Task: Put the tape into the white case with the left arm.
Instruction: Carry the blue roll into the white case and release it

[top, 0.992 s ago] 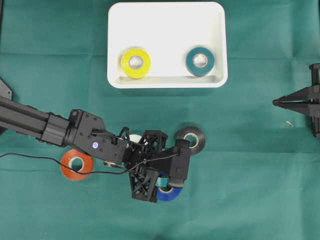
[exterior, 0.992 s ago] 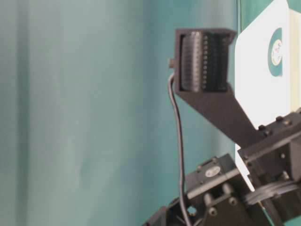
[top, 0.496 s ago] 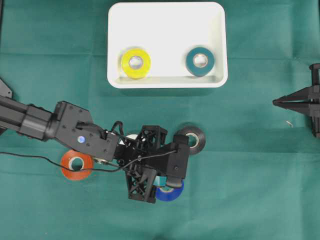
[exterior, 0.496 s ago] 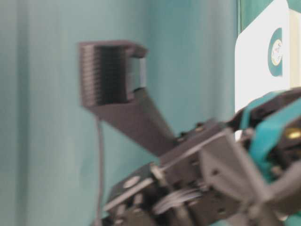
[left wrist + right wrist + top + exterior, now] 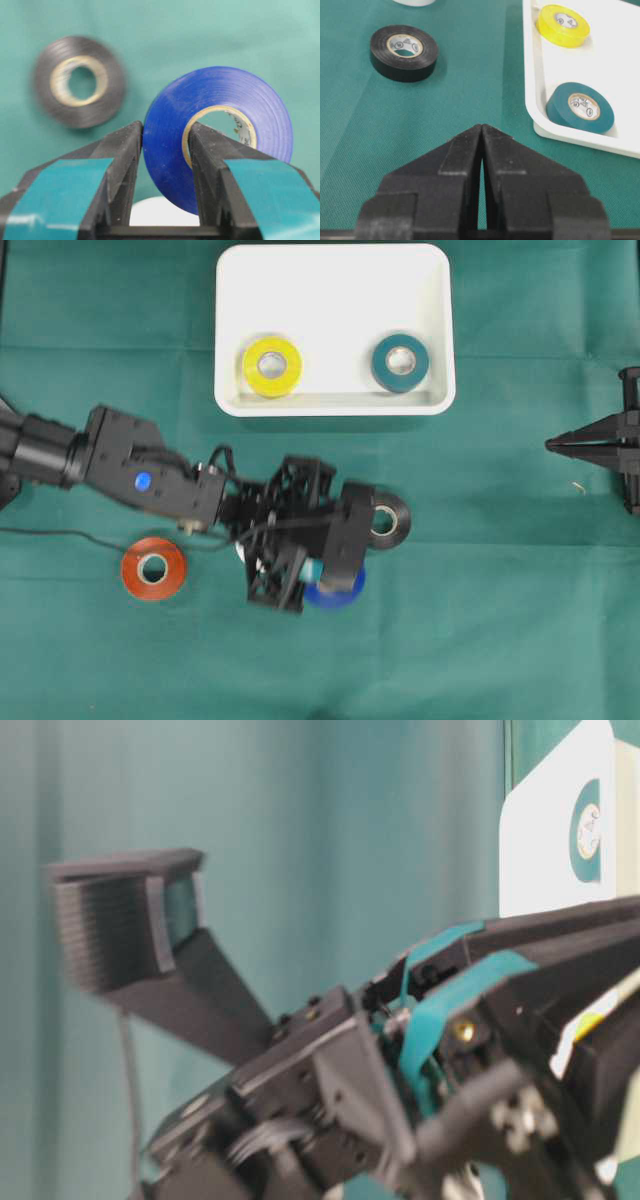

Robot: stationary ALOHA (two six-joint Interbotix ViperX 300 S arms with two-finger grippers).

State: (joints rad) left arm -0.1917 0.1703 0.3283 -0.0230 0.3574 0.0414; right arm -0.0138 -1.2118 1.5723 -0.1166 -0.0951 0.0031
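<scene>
**Blue tape pinched in the left gripper, short of the case**

The blue tape roll (image 5: 215, 135) is held roughly flat in the left gripper (image 5: 165, 145), one teal-banded finger (image 5: 120, 155) pressed against its outer face and the other hooked through the core, so the roll's wall is clamped between them. From overhead the roll (image 5: 345, 592) peeks out beneath the left arm (image 5: 150, 485), over the green cloth (image 5: 520, 590) and well below the white case (image 5: 335, 400).

Inside the case a yellow roll (image 5: 272, 366) and a teal roll (image 5: 401, 362) lie flat near its lower rim. A black roll (image 5: 388, 520) rests on the cloth just beside the gripper, and an orange roll (image 5: 153, 568) lies apart at the left.

Off at the right edge the right gripper (image 5: 555, 444) sits with its plain black fingers pressed together, holding nothing.
</scene>
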